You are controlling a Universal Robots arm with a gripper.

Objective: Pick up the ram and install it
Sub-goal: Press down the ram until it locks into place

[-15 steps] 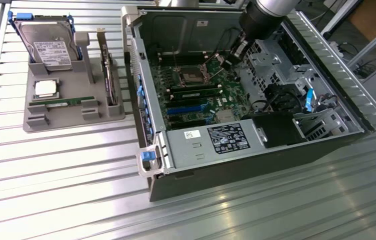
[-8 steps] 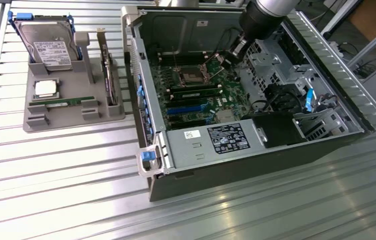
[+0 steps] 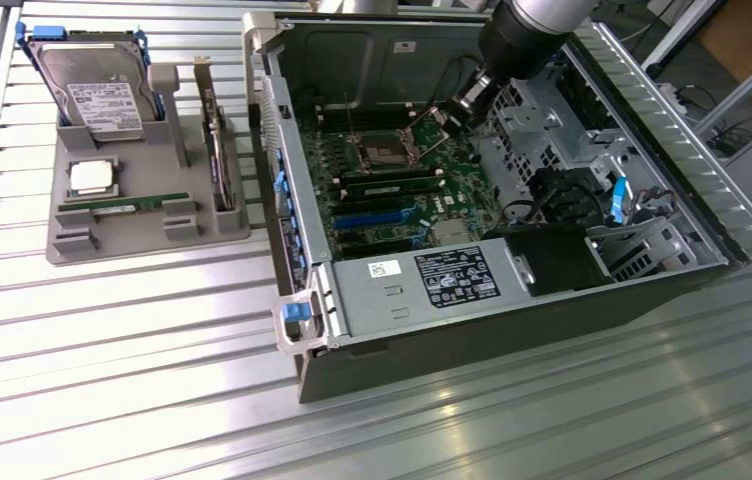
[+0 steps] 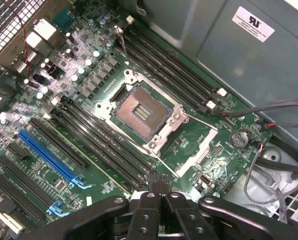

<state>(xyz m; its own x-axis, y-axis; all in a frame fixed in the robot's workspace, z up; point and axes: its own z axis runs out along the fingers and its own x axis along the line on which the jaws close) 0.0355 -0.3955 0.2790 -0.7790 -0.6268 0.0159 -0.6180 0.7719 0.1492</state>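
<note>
- The ram [image 3: 125,206] is lying flat in a slot along the near edge of the grey holder tray [image 3: 83,245], well apart from the open computer case [image 3: 349,320] and on the exterior view's left of it.
- The stick is sitting just below the square silver processor [image 3: 92,176] and beside the upright card [image 3: 223,165]; a hard drive [image 3: 99,95] is standing at the tray's far end.
- Judged from its look, the ram is going to handle as a light, stiff, thin board; its chips and contact edge are probably fragile, so the sensible hold is across the two long flat faces near the middle, or by the short ends, keeping off the contacts.
- Being thin and smooth, it may be slipping or tilting in a loose pinch.
- The gripper [image 4: 158,182] is hanging inside the case over the motherboard [image 4: 189,145], well away from the ram.
- Its jaws are standing clenched together, tips meeting, with nothing between them and nothing touched.
- In the wrist view the fingertips [image 4: 152,178] are hovering just beside the empty processor socket [image 4: 144,112], between it and the long black memory slots [image 4: 99,142].
- A second bank of memory slots [image 4: 174,70] is running along the socket's far side.
- The pick-up is not yet done.
</note>
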